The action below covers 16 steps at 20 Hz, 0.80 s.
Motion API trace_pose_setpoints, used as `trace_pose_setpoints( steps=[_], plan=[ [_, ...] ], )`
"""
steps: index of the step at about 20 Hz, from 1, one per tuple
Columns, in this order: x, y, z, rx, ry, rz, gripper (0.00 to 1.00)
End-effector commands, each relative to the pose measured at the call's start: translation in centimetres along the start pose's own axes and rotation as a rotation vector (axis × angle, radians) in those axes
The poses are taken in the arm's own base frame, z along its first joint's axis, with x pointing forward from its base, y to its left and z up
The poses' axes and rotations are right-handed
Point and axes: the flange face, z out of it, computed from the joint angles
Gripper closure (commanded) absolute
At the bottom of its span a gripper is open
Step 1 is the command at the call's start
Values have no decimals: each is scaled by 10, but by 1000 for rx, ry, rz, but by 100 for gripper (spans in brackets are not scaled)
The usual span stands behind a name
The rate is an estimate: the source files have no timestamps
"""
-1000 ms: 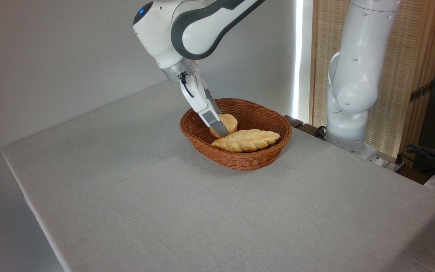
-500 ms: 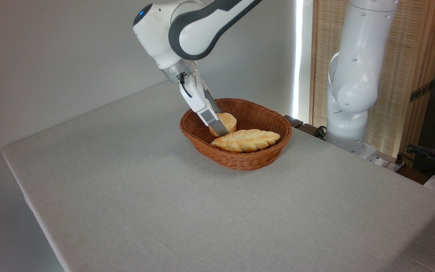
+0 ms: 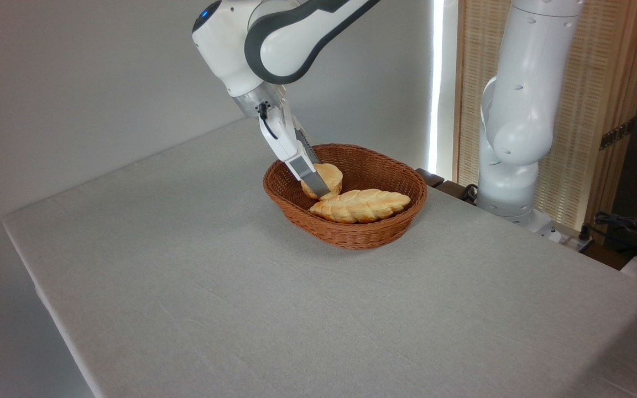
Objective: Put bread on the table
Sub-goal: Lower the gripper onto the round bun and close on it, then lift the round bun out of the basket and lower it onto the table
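You had the gripper (image 3: 318, 187) closing on the bread (image 3: 324, 178) just inside the wicker basket (image 3: 351, 232), beside the braided loaf (image 3: 360, 205); next you needed to clear the rim and reach the counter (image 3: 230, 287).

basket (image 3: 351, 232) sits toward the table's (image 3: 241, 287) back right | bun (image 3: 327, 176) inside the basket, at its back | long loaf (image 3: 360, 205) inside, in front of the bun
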Motion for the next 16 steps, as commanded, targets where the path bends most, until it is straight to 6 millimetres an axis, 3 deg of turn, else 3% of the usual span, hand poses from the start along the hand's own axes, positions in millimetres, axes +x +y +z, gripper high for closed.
trace_pose_setpoints(
  steps=[1, 7, 11, 16],
  plan=[
    [-4, 0, -12, 14, 11, 4, 47],
    [-15, -1, -57, 44, 71, -10, 44],
    [-40, -27, -94, 71, 161, -75, 45],
    [-68, -71, -115, 130, 264, -165, 44]
  ],
)
